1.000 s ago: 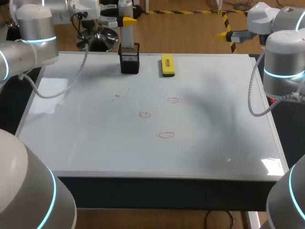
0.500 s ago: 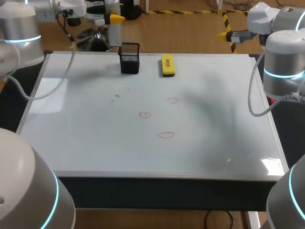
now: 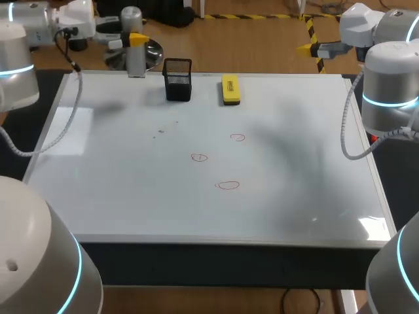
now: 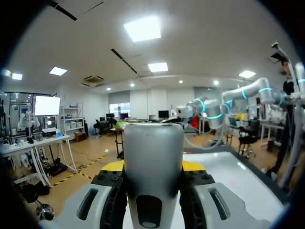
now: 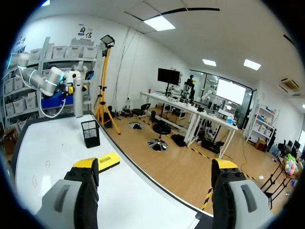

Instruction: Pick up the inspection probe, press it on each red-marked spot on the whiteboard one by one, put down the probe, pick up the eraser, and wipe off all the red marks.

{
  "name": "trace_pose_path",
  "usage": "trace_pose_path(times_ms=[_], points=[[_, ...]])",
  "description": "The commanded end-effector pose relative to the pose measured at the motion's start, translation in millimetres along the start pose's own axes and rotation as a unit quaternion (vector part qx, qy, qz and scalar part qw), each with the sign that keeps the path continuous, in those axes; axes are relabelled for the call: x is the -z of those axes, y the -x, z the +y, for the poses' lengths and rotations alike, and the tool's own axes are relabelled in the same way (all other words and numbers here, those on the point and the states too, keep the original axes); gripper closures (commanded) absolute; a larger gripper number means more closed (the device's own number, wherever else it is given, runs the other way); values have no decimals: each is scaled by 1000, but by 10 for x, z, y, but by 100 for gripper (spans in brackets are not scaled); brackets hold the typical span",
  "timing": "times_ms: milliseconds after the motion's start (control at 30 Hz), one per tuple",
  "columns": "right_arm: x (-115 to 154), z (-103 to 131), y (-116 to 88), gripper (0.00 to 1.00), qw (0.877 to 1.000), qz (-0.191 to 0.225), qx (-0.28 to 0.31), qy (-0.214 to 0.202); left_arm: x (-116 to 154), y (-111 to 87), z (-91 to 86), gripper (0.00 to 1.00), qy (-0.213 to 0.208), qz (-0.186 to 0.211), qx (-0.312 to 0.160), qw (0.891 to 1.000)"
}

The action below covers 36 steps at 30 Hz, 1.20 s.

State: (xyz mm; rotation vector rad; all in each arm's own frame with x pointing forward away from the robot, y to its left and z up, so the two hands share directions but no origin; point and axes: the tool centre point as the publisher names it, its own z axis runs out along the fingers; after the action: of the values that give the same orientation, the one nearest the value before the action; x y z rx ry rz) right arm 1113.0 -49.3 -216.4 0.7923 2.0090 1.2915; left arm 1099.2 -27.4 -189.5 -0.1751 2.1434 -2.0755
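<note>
My left jaws pinch the inspection probe [image 3: 135,60] upright, upper left of the head view, at the far edge of the whiteboard [image 3: 131,196]. My right jaws are spread, empty. Probe likely rigid, smooth, light: hold mid-body.
</note>
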Motion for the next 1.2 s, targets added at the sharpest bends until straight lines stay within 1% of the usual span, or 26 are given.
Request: trace_pose_path(times_ms=[33,333,567,1200], points=[[-2,1,5,0,1000,1,0,-1,125,-95,57,100,1,-46,2,999],[-2,1,5,0,1000,1,0,-1,310,-121,277,100,-5,-46,8,999],[-2,1,5,0,1000,1,0,-1,384,-128,380,100,-13,-56,16,998],[-2,1,5,0,1000,1,0,-1,391,-133,389,100,-10,-58,22,998]])
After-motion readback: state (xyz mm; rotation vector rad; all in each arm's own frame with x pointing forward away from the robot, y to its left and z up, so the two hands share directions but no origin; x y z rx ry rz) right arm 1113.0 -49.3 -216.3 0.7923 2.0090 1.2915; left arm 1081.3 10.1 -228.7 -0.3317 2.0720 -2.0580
